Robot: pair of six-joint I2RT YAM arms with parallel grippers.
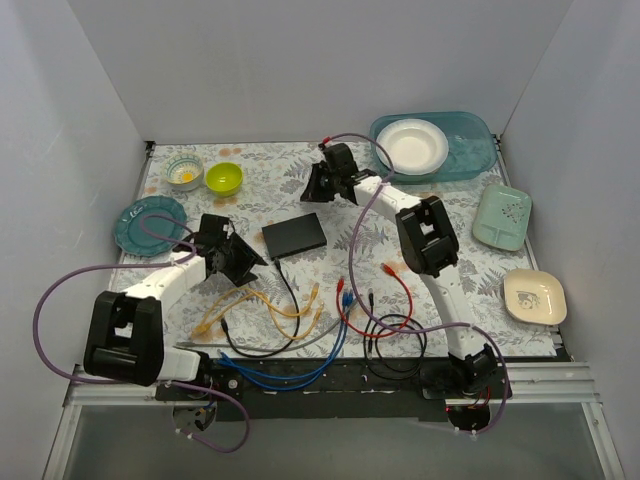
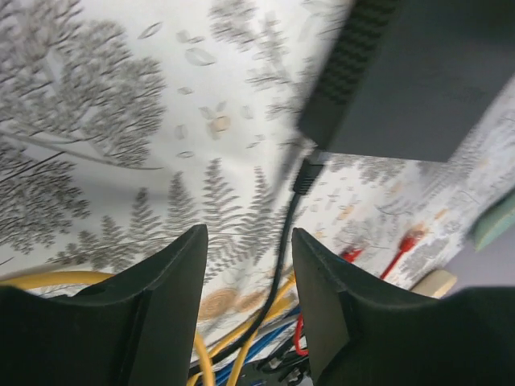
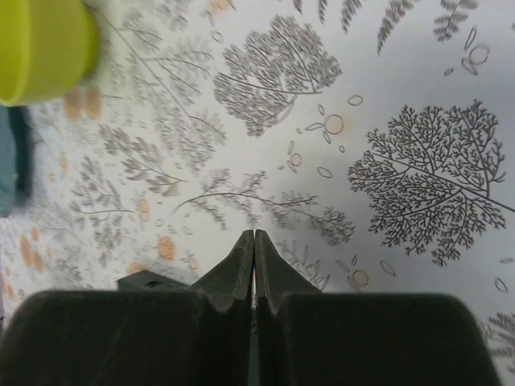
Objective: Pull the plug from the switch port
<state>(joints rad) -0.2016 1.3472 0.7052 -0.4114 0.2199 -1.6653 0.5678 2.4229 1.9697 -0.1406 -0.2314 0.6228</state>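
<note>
The switch [image 1: 295, 236] is a flat black box lying mid-table. A black plug [image 1: 277, 262] sits in a port on its near edge, and its black cable [image 1: 291, 300] runs toward me. My left gripper [image 1: 248, 262] is open and empty, just left of the plug. In the left wrist view the switch [image 2: 418, 72] is at the upper right. The plug [image 2: 307, 175] and cable [image 2: 282, 249] lie ahead of my left gripper [image 2: 249, 233], nearer the right finger. My right gripper [image 1: 314, 188] hovers behind the switch. It is shut and empty in the right wrist view [image 3: 254, 235], which shows a switch corner [image 3: 149, 281].
Loose yellow [image 1: 250, 305], blue [image 1: 300, 365], red [image 1: 395, 300] and black [image 1: 395, 345] cables lie near the front. A teal plate [image 1: 148, 222], patterned bowl [image 1: 184, 172] and green bowl [image 1: 224, 178] stand left. A teal tray [image 1: 475, 150] with a white bowl [image 1: 412, 145], a green tray [image 1: 503, 215] and a beige dish [image 1: 534, 296] stand right.
</note>
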